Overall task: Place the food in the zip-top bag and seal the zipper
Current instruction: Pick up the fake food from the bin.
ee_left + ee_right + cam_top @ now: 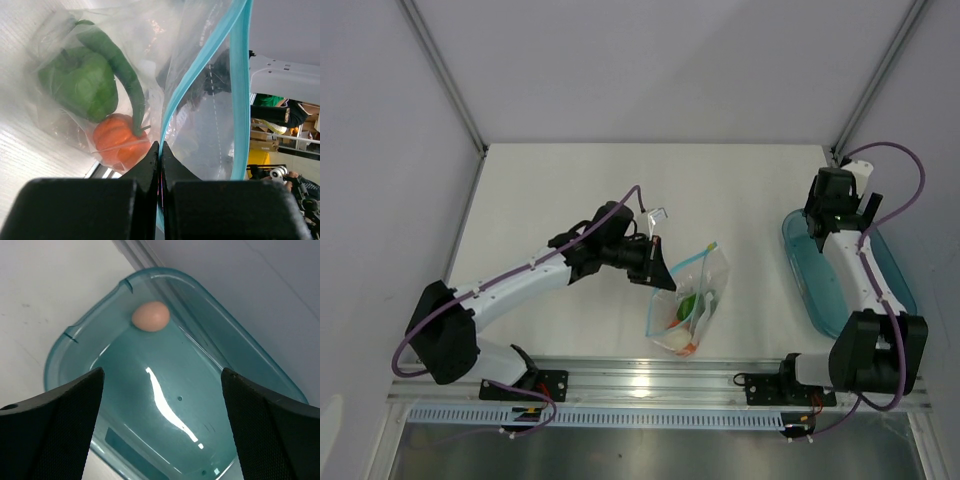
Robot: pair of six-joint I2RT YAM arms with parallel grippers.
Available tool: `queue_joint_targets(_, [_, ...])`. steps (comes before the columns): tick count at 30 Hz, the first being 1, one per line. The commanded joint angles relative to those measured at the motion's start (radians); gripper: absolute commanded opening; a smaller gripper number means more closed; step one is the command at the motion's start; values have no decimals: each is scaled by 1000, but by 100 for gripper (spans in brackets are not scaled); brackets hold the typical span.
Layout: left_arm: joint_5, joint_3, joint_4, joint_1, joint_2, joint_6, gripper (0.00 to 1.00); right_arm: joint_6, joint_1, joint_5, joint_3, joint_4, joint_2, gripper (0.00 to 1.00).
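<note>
The clear zip-top bag (692, 305) lies near the table's front middle, mouth held up. My left gripper (658, 275) is shut on its teal-blue zipper strip (200, 65), pinching one lip in the left wrist view (160, 146). Inside the bag sit a green pepper (82, 82), a long green chili (122, 67) and an orange-red round food (117, 140). My right gripper (835, 212) is open above the far end of the teal tray (805, 275). In the right wrist view (162, 377) one pale egg (150, 316) lies in the tray (240, 355) ahead of the open fingers.
A metal rail (650, 378) runs along the table's near edge by the arm bases. White walls with corner posts close off the back and sides. The teal tray lies along the right edge of the table.
</note>
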Motion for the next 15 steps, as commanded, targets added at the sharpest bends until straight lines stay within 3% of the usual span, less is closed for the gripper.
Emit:
queue_joint_targets(1, [6,54,-16,-2,16,21,1,2,-28,57,-28,90,70,99])
queue_joint_targets(15, [24,135,-65,-3,104,50,1,19,-123,-5,-10,190,334,99])
